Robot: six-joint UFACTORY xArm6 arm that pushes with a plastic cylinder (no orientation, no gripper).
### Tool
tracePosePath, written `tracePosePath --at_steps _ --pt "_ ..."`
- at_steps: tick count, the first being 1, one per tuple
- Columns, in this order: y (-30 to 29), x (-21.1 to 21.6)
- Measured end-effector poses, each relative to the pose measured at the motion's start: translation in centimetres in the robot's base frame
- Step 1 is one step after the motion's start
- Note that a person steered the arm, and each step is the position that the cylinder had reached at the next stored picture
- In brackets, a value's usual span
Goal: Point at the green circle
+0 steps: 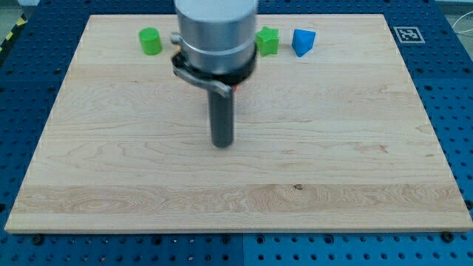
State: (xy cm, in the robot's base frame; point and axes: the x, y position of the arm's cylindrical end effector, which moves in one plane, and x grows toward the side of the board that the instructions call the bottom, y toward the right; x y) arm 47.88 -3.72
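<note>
On a pale wooden desk [111,185] set over blue pegboard, my tip [222,143] rests mid-board — no hand fitted, just a bare rod — well apart from the green circle [151,41] at the view's top left, so the pointing looks still undone.

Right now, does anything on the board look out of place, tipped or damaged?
Nothing stands out. The green cylinder, the green star-like block and the blue block sit along the view's top edge, apart; my tip is mid-board, touching none.
</note>
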Motion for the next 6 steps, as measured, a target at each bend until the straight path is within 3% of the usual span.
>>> tracePosePath --at_steps 1,4,6 --pt "-1.8 -4.7" --pt "-4.9 -12.8" --pt "-7.8 -15.6"
